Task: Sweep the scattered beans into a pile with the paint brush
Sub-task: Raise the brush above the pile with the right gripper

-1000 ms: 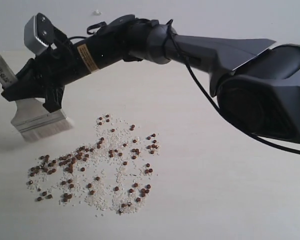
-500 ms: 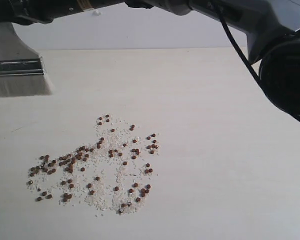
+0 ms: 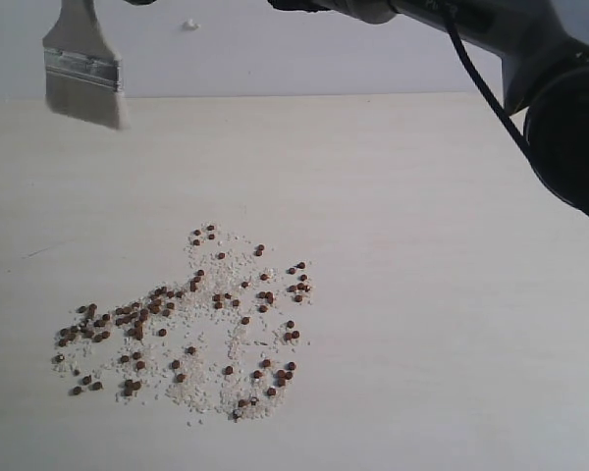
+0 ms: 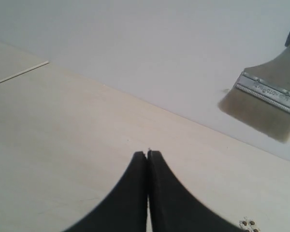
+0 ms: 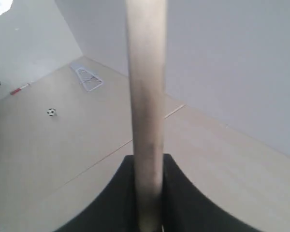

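Shows a pale wooden table (image 3: 422, 294) with dozens of tiny round reddish-brown beans (image 3: 219, 299) strewn loosely toward seven o'clock of the exterior view. Shows them mixed with small white rice-like grains (image 3: 204, 388) and nowhere gathered into one clump. Shows, well apart at eleven o'clock from that scatter and clear of the surface, a wide flat paint brush (image 3: 83, 98) with pale wooden handle, silver metal ferrule (image 3: 82, 67) and cream bristles, bristles pointing down. Finds the right gripper (image 5: 147, 162) clenched on the brush handle, dark fingers (image 5: 118, 198) on either side of it. Finds the left gripper (image 4: 148, 154) pressed fully together and empty, high over bare table, with the brush hanging in the air ahead of it. Reads as the brush poised above the table ahead of a stroke, with most of the sweeping left to do, judging by the wide spread. Probably calls next for lowering the bristles to the table just outside the scatter's edge, then drawing inward toward its middle, lightly enough not to flick beans away. Carries stamped lettering along the ferrule, too blurred to read; no other brand or label legible.
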